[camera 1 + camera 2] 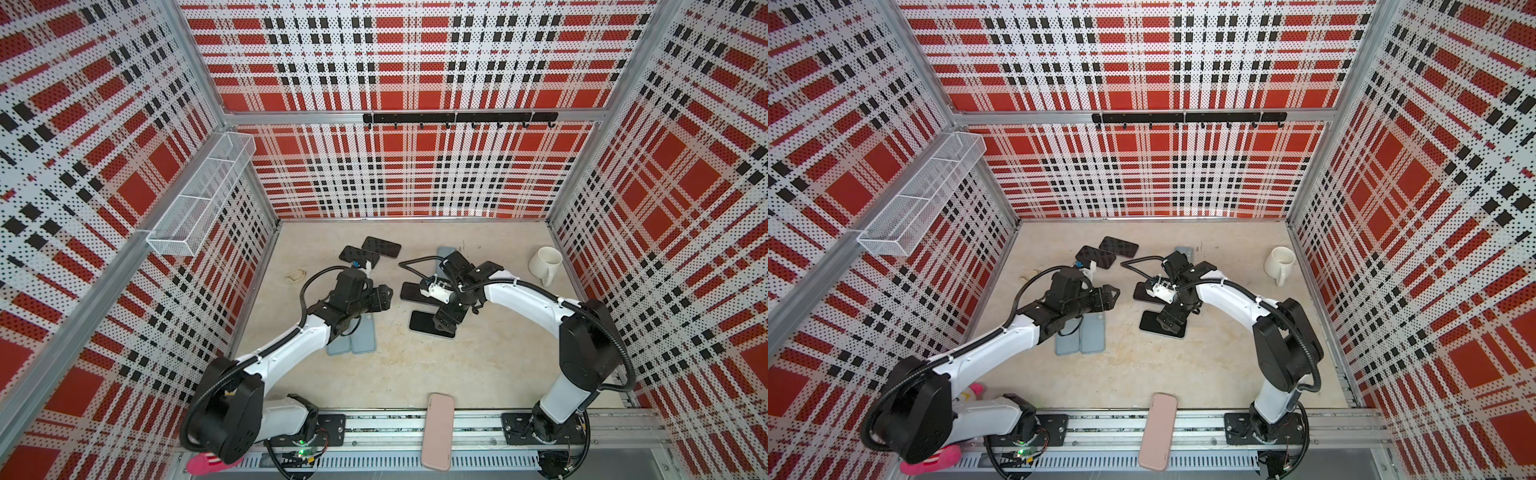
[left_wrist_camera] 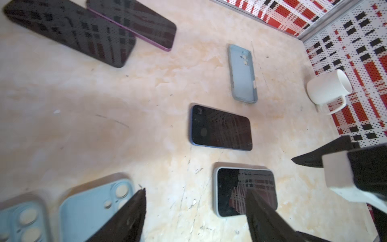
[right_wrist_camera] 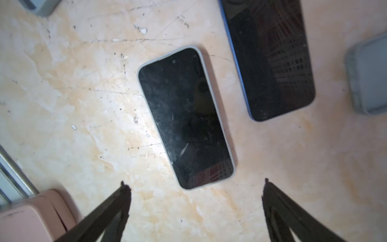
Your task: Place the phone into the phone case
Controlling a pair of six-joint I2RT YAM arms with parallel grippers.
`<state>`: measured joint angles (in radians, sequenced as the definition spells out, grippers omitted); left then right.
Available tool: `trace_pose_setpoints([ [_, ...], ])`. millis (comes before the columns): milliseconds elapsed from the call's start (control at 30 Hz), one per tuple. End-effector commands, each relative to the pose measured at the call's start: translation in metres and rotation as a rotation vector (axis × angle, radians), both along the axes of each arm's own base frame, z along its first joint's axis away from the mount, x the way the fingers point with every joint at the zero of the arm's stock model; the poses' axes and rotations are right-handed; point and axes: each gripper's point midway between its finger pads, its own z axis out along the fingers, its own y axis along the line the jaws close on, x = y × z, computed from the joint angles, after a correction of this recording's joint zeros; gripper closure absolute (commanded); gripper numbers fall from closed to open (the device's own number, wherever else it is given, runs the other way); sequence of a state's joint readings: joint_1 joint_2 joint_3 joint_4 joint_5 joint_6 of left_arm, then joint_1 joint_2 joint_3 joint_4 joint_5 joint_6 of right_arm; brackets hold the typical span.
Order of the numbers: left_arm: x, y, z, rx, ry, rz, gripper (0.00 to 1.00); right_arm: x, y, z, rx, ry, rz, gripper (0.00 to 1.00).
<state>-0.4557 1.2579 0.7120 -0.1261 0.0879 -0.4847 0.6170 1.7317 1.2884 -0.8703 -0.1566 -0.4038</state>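
A black-screened phone (image 3: 186,117) lies flat on the table with the pale grey rim of a phone case (image 3: 217,109) all around it. It also shows in the left wrist view as the phone (image 2: 245,190) and in a top view as the phone (image 1: 424,323). My right gripper (image 3: 194,183) hangs open just above its near end, nothing between the fingers. My left gripper (image 2: 195,194) is open too, empty, between that phone and two light blue cases (image 2: 92,207). In a top view the left gripper (image 1: 382,298) sits left of the right gripper (image 1: 444,322).
A blue-edged phone (image 2: 221,127) and an empty grey-blue case (image 2: 243,73) lie beyond. Two dark phones (image 1: 370,251) overlap at the back left. A white mug (image 1: 545,264) stands at the right wall. A pink case (image 1: 437,432) rests on the front rail.
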Motion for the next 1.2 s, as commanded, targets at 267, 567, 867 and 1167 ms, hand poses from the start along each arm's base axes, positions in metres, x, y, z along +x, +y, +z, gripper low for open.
trace_pose_setpoints([
  [267, -0.016, 0.037, -0.014, 0.042, 0.040, 0.049, 0.21, -0.003, 0.016, -0.037, -0.077, 0.050, 0.320, 0.00],
  [567, -0.014, 0.038, -0.017, 0.043, 0.038, 0.048, 0.21, -0.007, 0.021, -0.060, -0.099, 0.090, 0.318, 0.01],
  [867, -0.012, 0.036, -0.015, 0.034, 0.025, 0.048, 0.22, -0.007, 0.017, -0.077, -0.141, 0.053, 0.257, 0.02],
  [1167, -0.010, 0.035, -0.013, 0.032, 0.012, 0.043, 0.22, 0.003, 0.019, -0.058, -0.137, -0.027, 0.158, 0.22],
])
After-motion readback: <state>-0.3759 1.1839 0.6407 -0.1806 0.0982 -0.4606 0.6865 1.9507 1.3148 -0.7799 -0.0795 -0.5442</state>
